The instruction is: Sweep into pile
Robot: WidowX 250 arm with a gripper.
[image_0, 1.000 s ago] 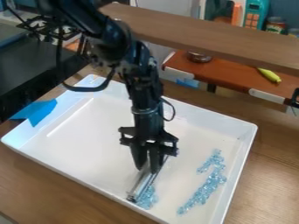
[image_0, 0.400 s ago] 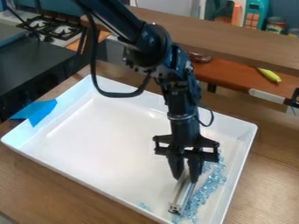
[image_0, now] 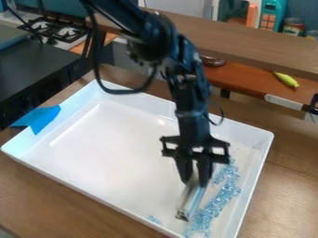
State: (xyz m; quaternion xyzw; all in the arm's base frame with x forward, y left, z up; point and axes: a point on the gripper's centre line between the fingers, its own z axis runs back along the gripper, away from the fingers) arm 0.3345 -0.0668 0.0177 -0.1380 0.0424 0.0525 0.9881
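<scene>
In the right-hand part of a shallow white tray (image_0: 118,148), a black two-finger gripper (image_0: 198,181) hangs from its robot arm (image_0: 189,93), its fingers drawn in toward each other with a narrow gap between them, clasping the upper end of a slim, shiny bar (image_0: 190,202). The bar slants down from the fingertips toward the tray's near side, its lower end low over the tray floor. Pale blue translucent pieces (image_0: 216,205), the material to be swept, lie just beside the bar in a long, uneven band that runs along the tray's right side, from near the gripper down to the near right corner. A much smaller cluster (image_0: 153,219) of the same pieces sits apart, left of the bar, close to the near wall. Blue tape (image_0: 43,119) crosses the tray's left rim and reaches over its outer edge. The tray rests on a wooden table (image_0: 93,201), with a stove (image_0: 55,30) at the upper left and, at the upper right, an elongated yellow object (image_0: 286,79) on a reddish-brown surface (image_0: 255,78)
</scene>
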